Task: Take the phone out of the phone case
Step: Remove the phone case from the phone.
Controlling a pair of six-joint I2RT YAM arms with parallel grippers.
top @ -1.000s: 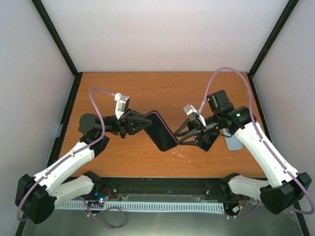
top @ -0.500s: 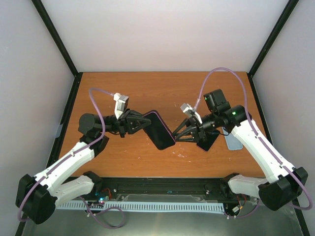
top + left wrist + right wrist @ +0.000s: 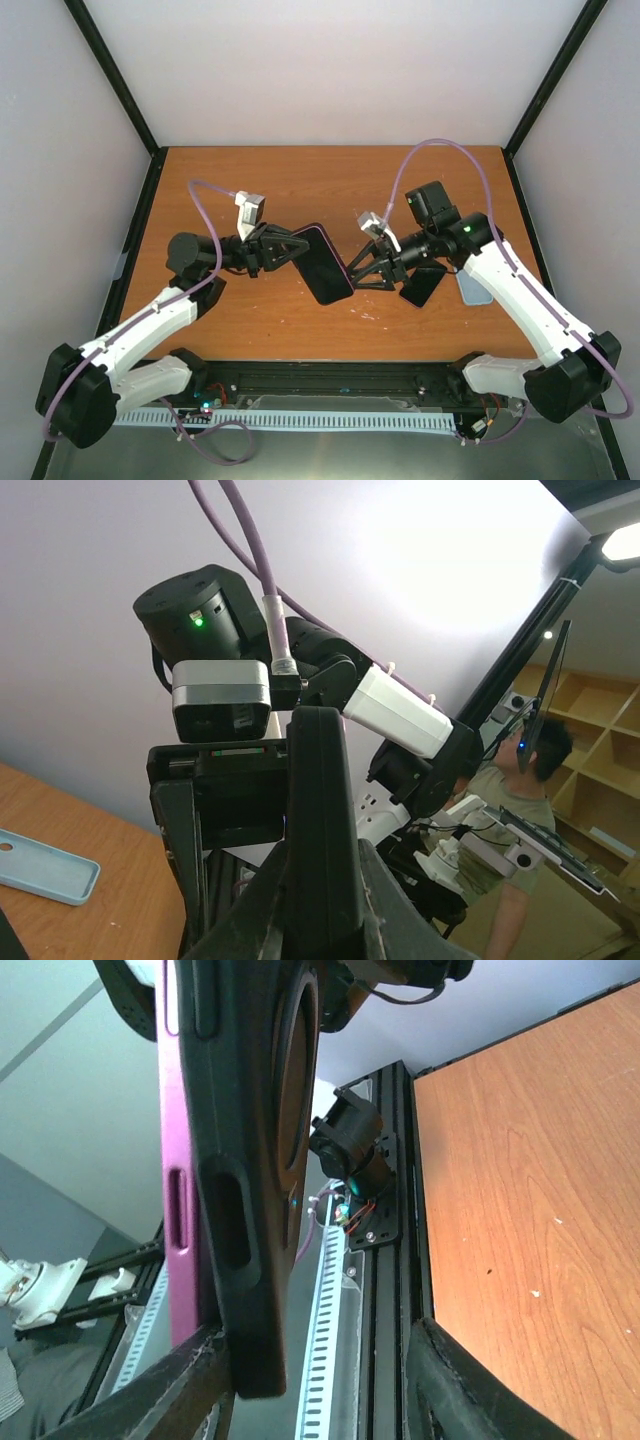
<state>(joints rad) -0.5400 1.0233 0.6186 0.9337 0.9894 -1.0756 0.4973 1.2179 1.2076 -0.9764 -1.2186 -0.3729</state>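
My left gripper [image 3: 298, 249] is shut on the upper end of the cased phone [image 3: 324, 263], a black slab with a purple edge, and holds it above the table. In the left wrist view the fingers [image 3: 262, 905] clamp its dark edge [image 3: 318, 800]. My right gripper [image 3: 360, 271] is open at the phone's lower right end. In the right wrist view the purple layer [image 3: 178, 1160] and the black layer [image 3: 250, 1140] hang between the open fingers [image 3: 178, 1385], close to the left one, with a wide gap to the other. The right gripper [image 3: 320, 1385] holds nothing.
A black flat slab [image 3: 423, 285] lies on the wooden table [image 3: 300, 180] under the right arm. A light blue phone case [image 3: 476, 288] lies beside it, also in the left wrist view [image 3: 45, 866]. Black frame posts stand at the table corners.
My right gripper has moved left, away from the black slab on the table, up to the lower end of the held phone. The left gripper keeps its grip, almost still.
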